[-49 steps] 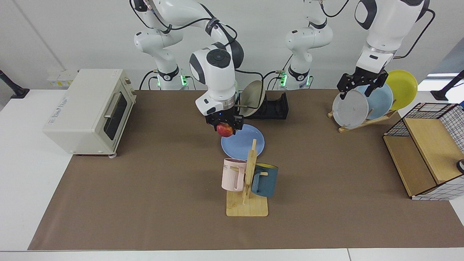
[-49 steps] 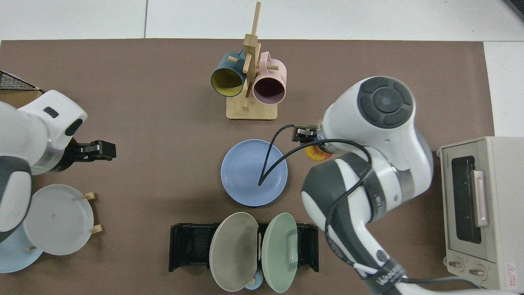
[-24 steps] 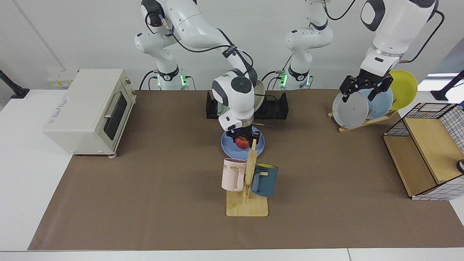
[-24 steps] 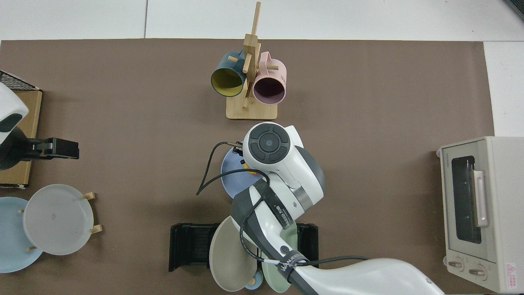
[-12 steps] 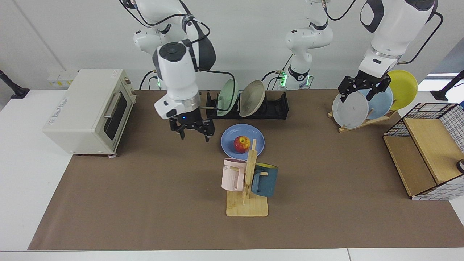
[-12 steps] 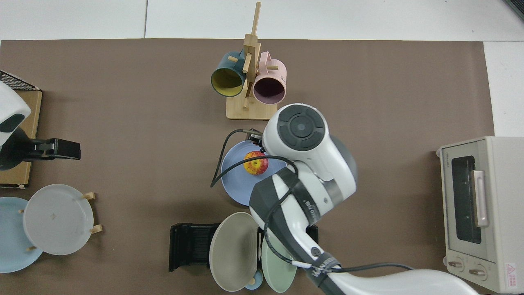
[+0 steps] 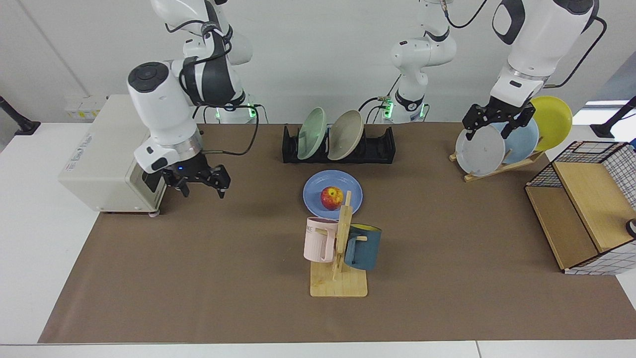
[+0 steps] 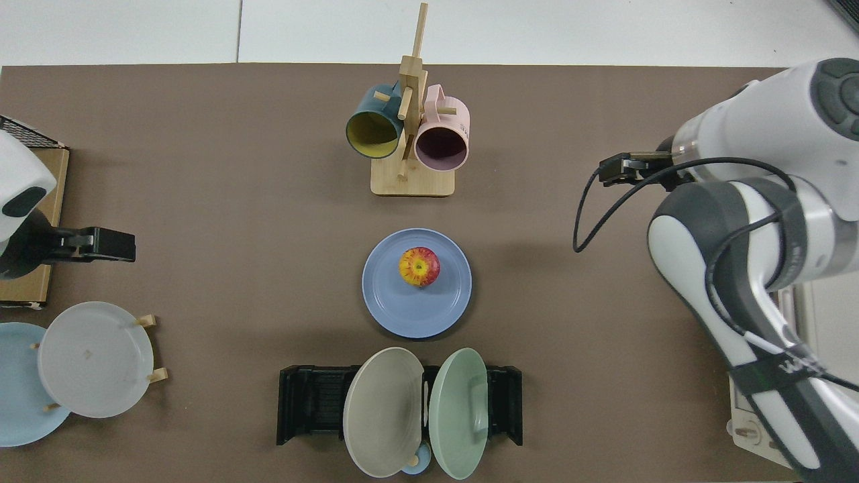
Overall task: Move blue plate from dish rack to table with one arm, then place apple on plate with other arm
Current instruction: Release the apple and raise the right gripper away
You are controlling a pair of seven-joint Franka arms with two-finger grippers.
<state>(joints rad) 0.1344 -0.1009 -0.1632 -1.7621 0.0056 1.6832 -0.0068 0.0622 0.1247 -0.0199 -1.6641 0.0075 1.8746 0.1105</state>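
The blue plate (image 7: 348, 198) (image 8: 416, 312) lies flat on the brown mat of the table (image 7: 198, 278), just in front of the black dish rack (image 7: 382, 146) (image 8: 312, 402). The red apple (image 7: 331, 197) (image 8: 419, 266) sits on the plate, free of any gripper. My right gripper (image 7: 201, 185) (image 8: 621, 168) hangs open and empty over the mat beside the toaster oven, far from the plate. My left gripper (image 7: 489, 125) (image 8: 100, 245) waits open and empty above the wooden plate stand.
Green and beige plates stand in the dish rack. A mug tree (image 7: 339, 248) with pink and dark blue mugs stands in front of the plate. A toaster oven (image 7: 114, 149), a wooden stand (image 7: 497, 166) with grey, pale blue and yellow plates, and a wire basket (image 7: 586, 209) flank the mat.
My right gripper set the apple on the blue plate, opened, and swung away toward the toaster oven. The left arm barely moved.
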